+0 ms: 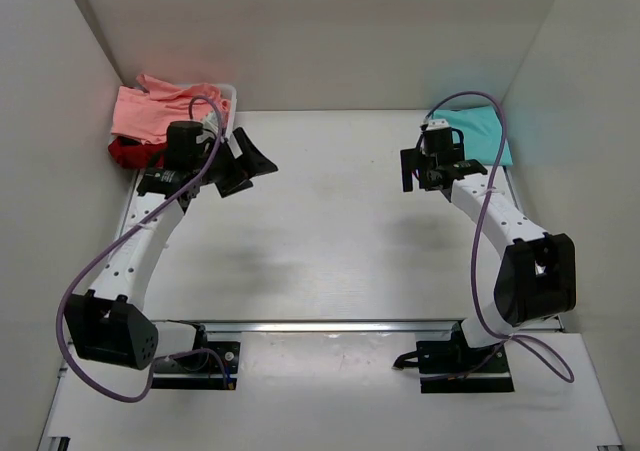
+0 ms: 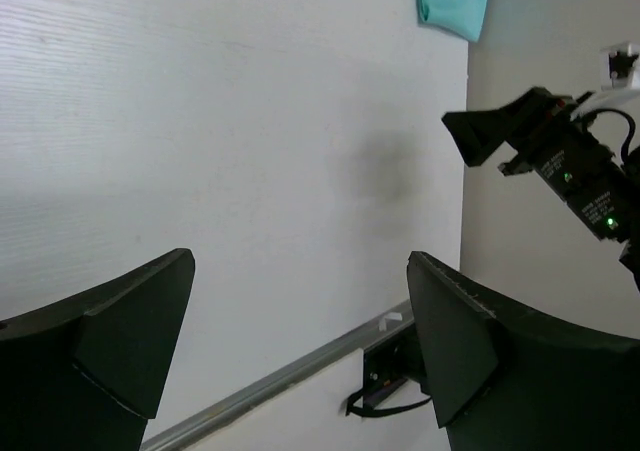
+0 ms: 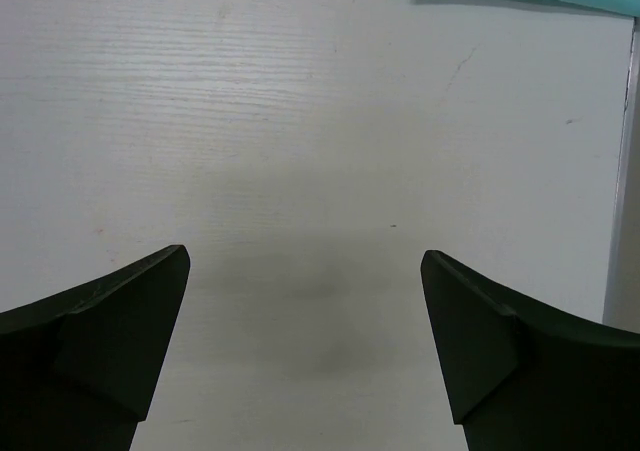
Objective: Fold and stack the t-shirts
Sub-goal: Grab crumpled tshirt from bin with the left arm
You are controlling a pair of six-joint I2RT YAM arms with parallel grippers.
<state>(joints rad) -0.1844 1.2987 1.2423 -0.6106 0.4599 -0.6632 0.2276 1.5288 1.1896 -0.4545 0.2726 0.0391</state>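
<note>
white table (image 1: 330, 241) | right hand (image 1: 425, 176) spread wide, empty, turquoise t-shirt (image 1: 485, 131) just beyond | left hand (image 1: 245, 168) likewise

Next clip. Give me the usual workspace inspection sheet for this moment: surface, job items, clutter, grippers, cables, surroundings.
Surface: white table, bare in the middle, faint scuffs.
Job's things: salmon-pink shirt heaped at the white basket in the far left corner; red shirt bunched just nearer than it; turquoise shirt lying flat at the far right.
Clutter: nothing seen.
Grippers: left gripper open and empty, by the basket; right gripper open and empty, near the turquoise shirt.
Cables: left cable and right cable, both purple, loop loosely along their arms.
Surroundings: white walls on three sides; metal rail in front of the arm bases.
</note>
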